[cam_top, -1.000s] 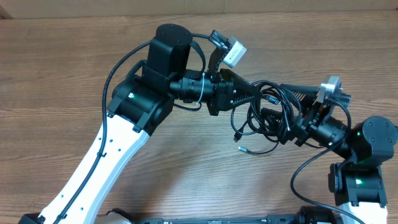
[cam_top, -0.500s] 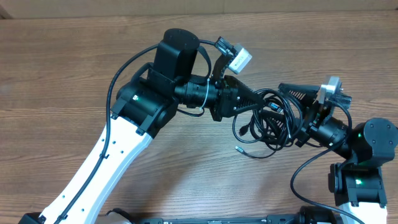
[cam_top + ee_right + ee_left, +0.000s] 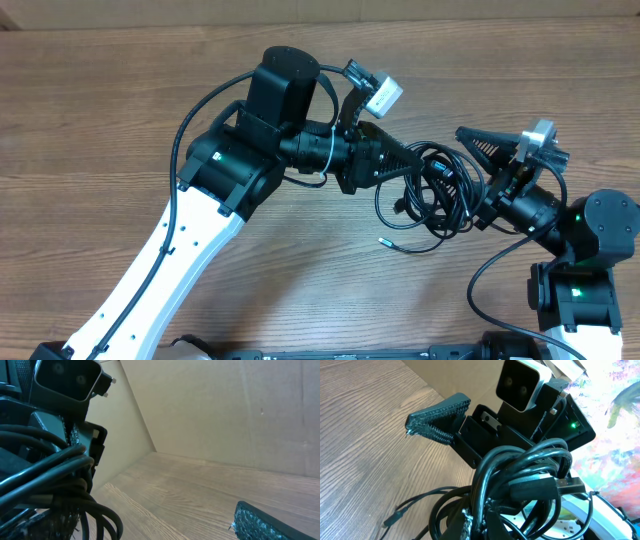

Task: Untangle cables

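A tangled bundle of black cables [image 3: 432, 192] hangs between my two grippers above the wooden table [image 3: 120, 120]. My left gripper [image 3: 408, 165] is shut on the bundle's left side; in the left wrist view its jaws [image 3: 478, 522] pinch several strands of the bundle [image 3: 530, 472]. My right gripper [image 3: 462, 172] is open around the bundle's right side. Its upper finger [image 3: 490, 142] is free, and its lower finger is hidden by cables. In the right wrist view the cables [image 3: 50, 475] fill the left side, and the jaws [image 3: 160, 525] stand wide apart. A loose plug end [image 3: 383, 241] hangs above the table.
The left arm's white link [image 3: 170, 260] crosses the front left of the table. A cardboard wall [image 3: 225, 405] runs along the table's far edge. The right arm's base [image 3: 580, 290] stands at the front right.
My left gripper stayed nearly still with the bundle. My right gripper's upper finger swung up and away from the cables.
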`<state>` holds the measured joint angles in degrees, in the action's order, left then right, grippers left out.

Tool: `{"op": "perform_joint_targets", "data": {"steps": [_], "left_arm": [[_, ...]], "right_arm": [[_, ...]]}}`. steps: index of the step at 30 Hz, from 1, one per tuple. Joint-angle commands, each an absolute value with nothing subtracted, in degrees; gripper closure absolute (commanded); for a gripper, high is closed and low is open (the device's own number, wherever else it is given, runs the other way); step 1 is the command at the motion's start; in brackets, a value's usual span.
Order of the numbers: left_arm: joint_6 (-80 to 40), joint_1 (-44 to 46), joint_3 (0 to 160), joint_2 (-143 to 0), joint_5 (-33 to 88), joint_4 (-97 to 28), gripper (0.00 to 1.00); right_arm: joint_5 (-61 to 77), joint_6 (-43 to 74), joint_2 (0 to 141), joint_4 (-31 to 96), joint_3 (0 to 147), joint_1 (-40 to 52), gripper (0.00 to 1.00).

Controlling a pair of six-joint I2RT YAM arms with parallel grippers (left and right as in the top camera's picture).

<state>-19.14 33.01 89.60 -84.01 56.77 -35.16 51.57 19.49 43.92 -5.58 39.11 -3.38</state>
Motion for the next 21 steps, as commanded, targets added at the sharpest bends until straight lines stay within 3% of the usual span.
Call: {"op": "perform_joint_targets", "data": {"steps": [1, 13, 21], "left_arm": [[-18.11, 33.41, 90.56, -82.41, 60.8, -35.33, 0.96], [-17.96, 33.41, 90.56, -82.41, 71.59, -29.43, 0.95], [-17.96, 33.34, 90.56, -82.39, 72.05, -28.62, 0.96]], "right_arm": [[47.33, 19.64, 43.7, -5.74, 39.35, -3.6, 0.02], [45.89, 19.64, 48.47, -5.48, 39.35, -3.6, 0.02], [45.89, 19.62, 49.36, -5.41, 39.35, -3.6, 0.02]]}}
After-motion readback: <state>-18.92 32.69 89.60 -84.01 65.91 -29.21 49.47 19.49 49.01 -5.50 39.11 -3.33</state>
